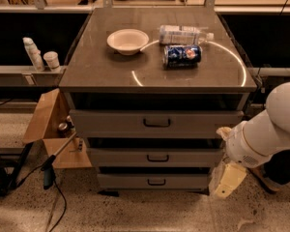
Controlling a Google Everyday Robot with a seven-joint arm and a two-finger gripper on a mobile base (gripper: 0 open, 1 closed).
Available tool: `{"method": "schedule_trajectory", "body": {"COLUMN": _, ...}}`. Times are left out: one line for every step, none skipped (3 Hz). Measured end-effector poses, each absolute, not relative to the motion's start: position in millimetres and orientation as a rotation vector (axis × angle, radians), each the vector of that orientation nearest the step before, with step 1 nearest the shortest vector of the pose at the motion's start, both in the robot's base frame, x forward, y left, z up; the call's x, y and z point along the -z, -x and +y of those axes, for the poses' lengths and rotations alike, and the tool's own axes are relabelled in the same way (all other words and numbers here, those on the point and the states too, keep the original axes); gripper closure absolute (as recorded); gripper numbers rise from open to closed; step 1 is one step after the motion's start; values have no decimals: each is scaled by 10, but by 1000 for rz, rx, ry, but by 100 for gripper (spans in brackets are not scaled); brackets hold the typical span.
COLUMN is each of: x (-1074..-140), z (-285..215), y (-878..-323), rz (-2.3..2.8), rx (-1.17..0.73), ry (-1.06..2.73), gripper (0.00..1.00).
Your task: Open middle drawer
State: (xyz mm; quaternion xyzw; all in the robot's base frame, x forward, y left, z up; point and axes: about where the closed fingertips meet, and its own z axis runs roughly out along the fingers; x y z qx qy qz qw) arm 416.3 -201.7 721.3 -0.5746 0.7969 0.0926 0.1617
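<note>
The grey cabinet has three stacked drawers, all closed. The middle drawer (125,157) is the mid-sized front, with a small dark bar handle (157,157) at its centre. The top drawer (111,123) is taller and wider; the bottom drawer (125,181) is the narrowest. My gripper (227,180) hangs from the white arm (270,129) at the cabinet's lower right corner. It is beside the right ends of the middle and bottom drawers, well right of the handle and holding nothing.
On the cabinet top (96,66) are a white bowl (127,41), a plastic bottle on its side (181,34) and a blue can on its side (182,55). An open cardboard box (50,129) and cables (50,178) lie on the floor to the left.
</note>
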Motion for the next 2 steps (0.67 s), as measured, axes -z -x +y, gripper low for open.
{"method": "schedule_trajectory", "body": {"x": -7139, "z": -1988, "y": -4138, "rz": 2274, "rx": -236, "ry": 1569, "gripper": 0}}
{"method": "schedule_trajectory", "body": {"x": -7062, "z": -1941, "y": -4144, "rz": 2263, "rx": -130, "ry": 1550, "gripper": 0}}
